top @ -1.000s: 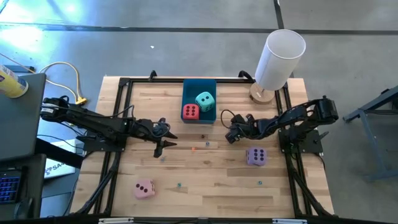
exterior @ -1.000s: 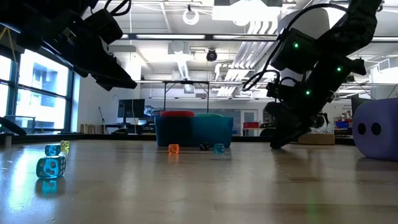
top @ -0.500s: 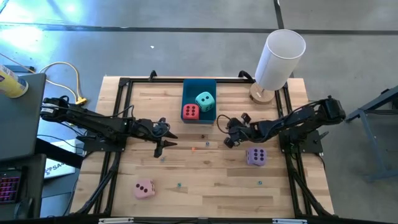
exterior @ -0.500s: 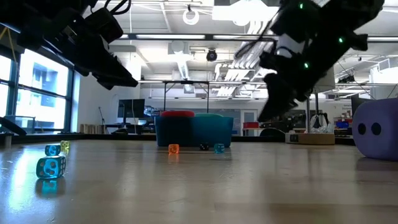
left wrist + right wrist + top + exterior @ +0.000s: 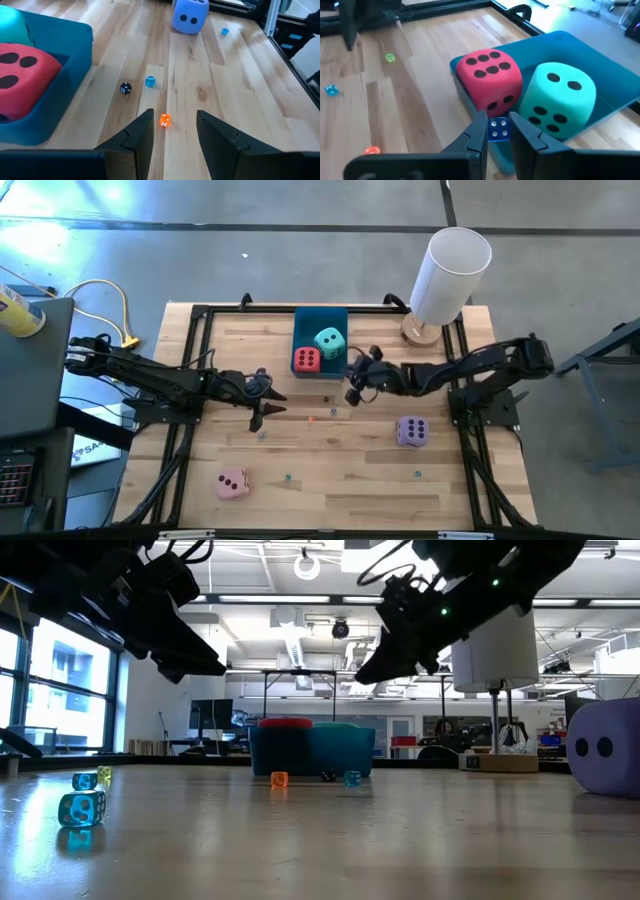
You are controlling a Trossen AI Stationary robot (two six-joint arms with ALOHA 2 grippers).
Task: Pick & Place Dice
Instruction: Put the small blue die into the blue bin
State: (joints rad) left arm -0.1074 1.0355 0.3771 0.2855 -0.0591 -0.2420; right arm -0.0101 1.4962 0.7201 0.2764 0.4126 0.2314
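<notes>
A red die (image 5: 306, 360) and a teal die (image 5: 329, 341) sit in the blue tray (image 5: 320, 315) at the far middle of the table. The purple die (image 5: 411, 430) rests on the table at the right, and the pink die (image 5: 232, 483) near the front left. My right gripper (image 5: 352, 392) hangs just right of the tray's near corner, shut on a small clear blue die (image 5: 498, 129). My left gripper (image 5: 262, 412) hovers open over the table's left middle. Its fingers hold nothing. My right gripper pinches the small blue die by two opposite faces (image 5: 492, 129) between its two fingertips (image 5: 479, 131). The fingers come from the table's right, slanting a little downward. The die is lifted clear of the table, close in front of the red die (image 5: 490, 82) and the teal die (image 5: 559, 97).
Small dice lie on the boards between the arms: orange (image 5: 164, 120), black (image 5: 125, 88), blue (image 5: 150, 81); more lie near the left front (image 5: 80, 810). A white cylinder on a round base (image 5: 450, 275) stands at the far right corner. Black rails (image 5: 200, 315) frame the table.
My right gripper has risen from the table top and gone toward the table's left, up to the blue tray's near right corner. It has tipped from steeply down to a downward slant and has stayed shut.
</notes>
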